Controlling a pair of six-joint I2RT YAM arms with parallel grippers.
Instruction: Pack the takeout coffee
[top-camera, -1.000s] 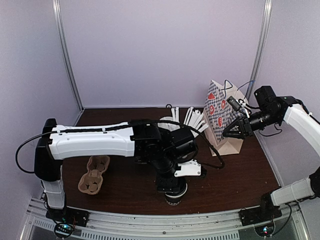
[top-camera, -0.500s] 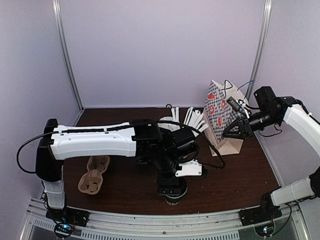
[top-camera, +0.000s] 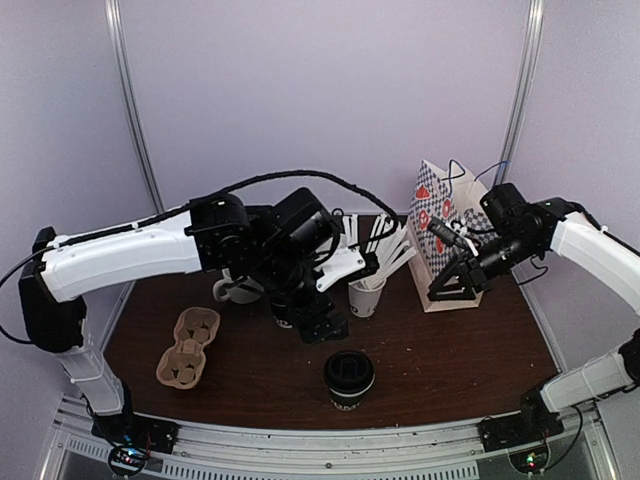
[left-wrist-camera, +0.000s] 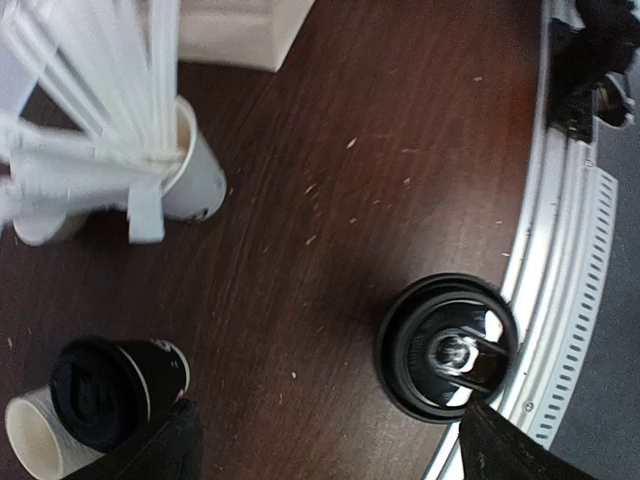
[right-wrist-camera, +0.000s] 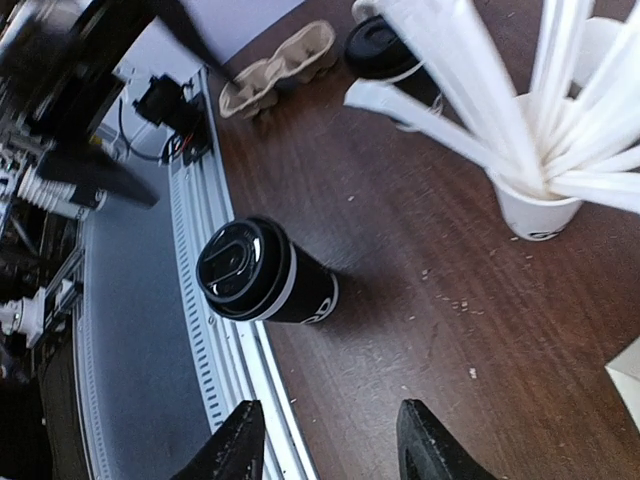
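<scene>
Takeout coffee cup (top-camera: 349, 378) and second cup (left-wrist-camera: 112, 392) stand lidded on the bench (top-camera: 450, 350), seemingly unpacked; carrier (top-camera: 187, 347) empty. Left gripper (top-camera: 320, 326) and right gripper (right-wrist-camera: 325, 445) have jaws apart, holding nothing.

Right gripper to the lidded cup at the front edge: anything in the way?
Nothing visible. Bare table lies between the right gripper and the lidded cup. The stirrer cup stands farther back, off that line, as does the left gripper.

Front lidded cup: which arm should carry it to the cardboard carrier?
Left. Left end effector hangs open near the cup, carrier on its side; right end effector is by the bag.
</scene>
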